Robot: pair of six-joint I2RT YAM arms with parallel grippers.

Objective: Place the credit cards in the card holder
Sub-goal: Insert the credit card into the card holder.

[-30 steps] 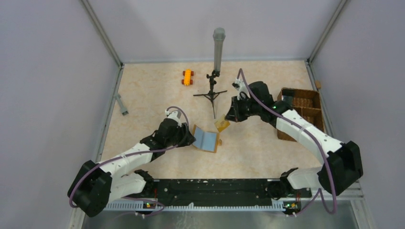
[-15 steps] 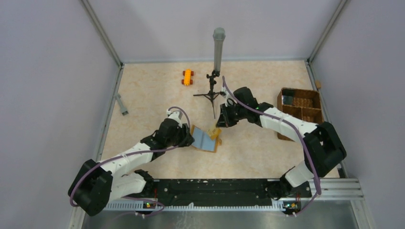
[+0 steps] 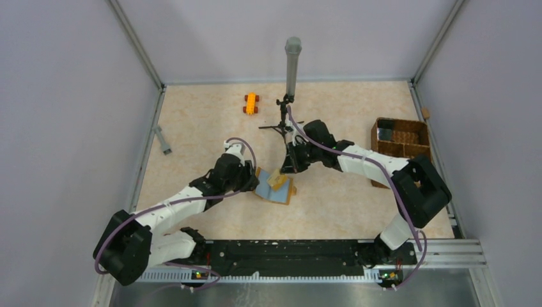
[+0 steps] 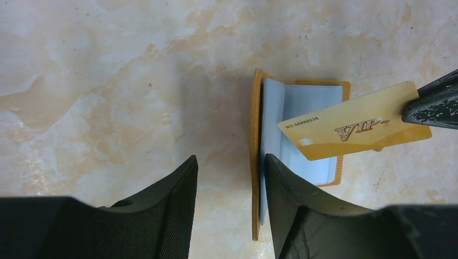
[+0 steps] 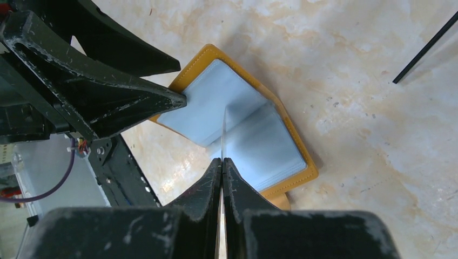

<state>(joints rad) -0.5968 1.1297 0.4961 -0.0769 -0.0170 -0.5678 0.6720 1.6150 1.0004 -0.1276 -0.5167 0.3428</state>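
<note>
The card holder point(image 3: 284, 194) lies open on the table, mustard-orange outside with pale blue sleeves inside point(image 5: 270, 145). My left gripper point(image 4: 230, 162) is open at its left flap point(image 4: 255, 162), which stands on edge between the jaws against the right finger. My right gripper point(image 5: 222, 161) is shut on a gold card marked VIP point(image 4: 351, 129) and holds it edge-down over the open sleeves. The card looks like a thin line in the right wrist view point(image 5: 223, 135). From above, the card point(image 3: 276, 180) sits over the holder's middle. No pale blue or grey card shows.
An orange toy car point(image 3: 250, 103) sits at the back. A black tripod point(image 3: 282, 125) with a tall grey cylinder point(image 3: 292, 64) stands just behind my right gripper. A brown wicker basket point(image 3: 402, 150) is at the right. A small grey piece point(image 3: 162, 139) lies at the left edge.
My right arm has moved left and toward the front with the gold card, from beside the holder to over its open sleeves. My left gripper has stayed at the left flap.
</note>
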